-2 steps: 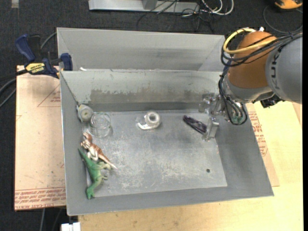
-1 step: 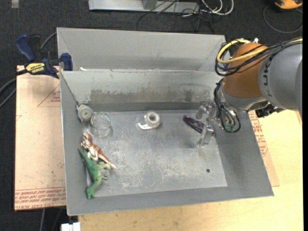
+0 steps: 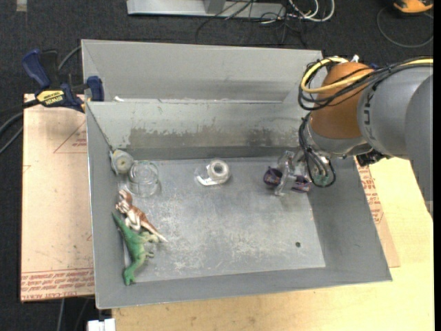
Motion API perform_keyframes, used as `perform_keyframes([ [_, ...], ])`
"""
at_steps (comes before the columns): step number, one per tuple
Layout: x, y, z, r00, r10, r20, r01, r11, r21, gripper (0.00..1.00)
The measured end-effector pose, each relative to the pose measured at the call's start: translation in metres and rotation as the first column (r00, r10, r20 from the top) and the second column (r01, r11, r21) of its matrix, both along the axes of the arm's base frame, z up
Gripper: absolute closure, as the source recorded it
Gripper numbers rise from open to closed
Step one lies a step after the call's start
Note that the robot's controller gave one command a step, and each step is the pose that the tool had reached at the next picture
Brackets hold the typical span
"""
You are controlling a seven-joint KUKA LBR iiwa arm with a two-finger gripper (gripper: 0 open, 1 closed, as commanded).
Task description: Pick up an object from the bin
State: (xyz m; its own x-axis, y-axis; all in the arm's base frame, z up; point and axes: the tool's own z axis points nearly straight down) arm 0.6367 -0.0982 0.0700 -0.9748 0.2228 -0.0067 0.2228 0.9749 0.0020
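At centre right of frame, on floor of grey bin (image 3: pixel 234 250) near back wall: jaws low at small purple thing (image 3: pixel 273 177), over its middle. Spread or pinching, cannot tell. Orange wrist cover (image 3: pixel 336 109) above. Mid-frame: white tape roll (image 3: pixel 218 171). Left: clear cup (image 3: pixel 145 178), grey disc (image 3: pixel 122 161). Lower left: brown-white toy dinosaur (image 3: pixel 135 216) touching green dinosaur (image 3: pixel 134 248).

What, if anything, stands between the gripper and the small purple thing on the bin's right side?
Nothing visible does. The gripper is right at the purple thing, near the back wall. The nearest other thing, a white roll, lies apart to its left; the clear cup and toy dinosaurs are at the far left.
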Motion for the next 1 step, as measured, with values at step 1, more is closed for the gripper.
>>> perform_keyframes([
  [1, 0.0, 0.0, 0.0, 1.0, 0.0, 0.0, 0.0, 1.0, 0.0, 1.0],
])
